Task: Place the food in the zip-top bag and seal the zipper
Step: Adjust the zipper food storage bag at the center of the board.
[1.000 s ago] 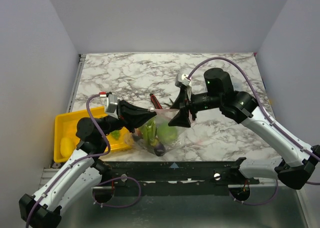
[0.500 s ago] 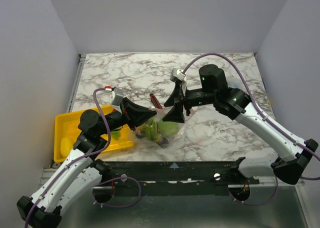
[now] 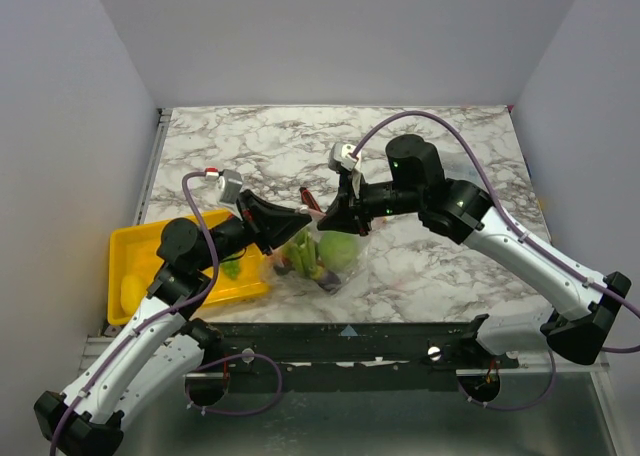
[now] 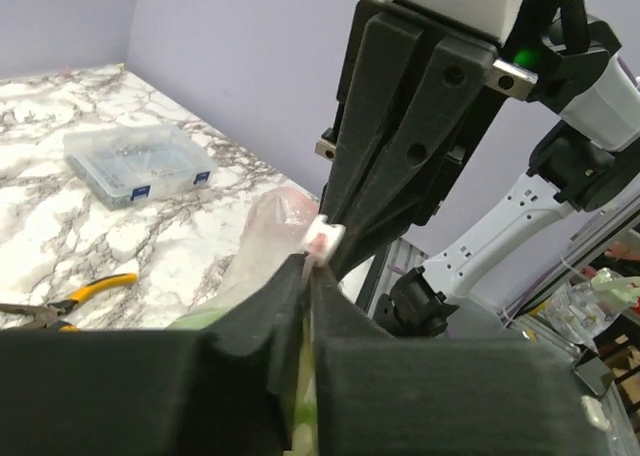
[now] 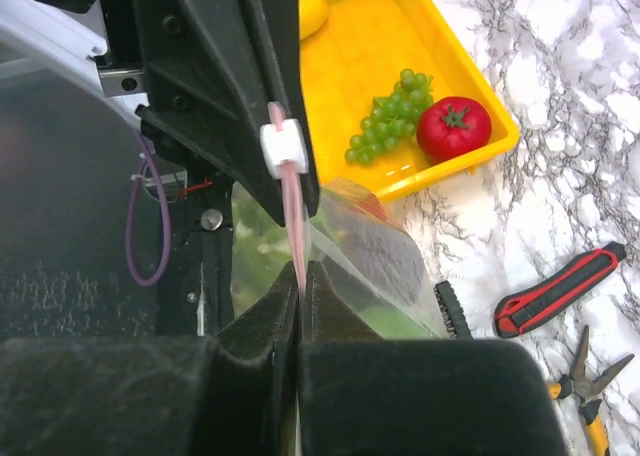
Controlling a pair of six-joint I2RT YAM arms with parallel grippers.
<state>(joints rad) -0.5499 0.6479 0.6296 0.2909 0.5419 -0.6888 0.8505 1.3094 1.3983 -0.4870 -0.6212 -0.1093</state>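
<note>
left claw point(image 3: 305, 217) and right claw point(image 3: 325, 218) meet, both clamped flat on the zipper point(image 5: 294, 221); the bag point(image 3: 325, 261) hangs below, tomato point(image 5: 453, 129) in the left tray point(image 5: 370, 46).

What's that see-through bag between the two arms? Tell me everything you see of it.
A floppy clear plastic bag, held upright by its pinkish zipper strip, which carries a small white slider. The left tool and right tool both pinch that strip, almost meeting. Green toy food shows through its sides.
</note>
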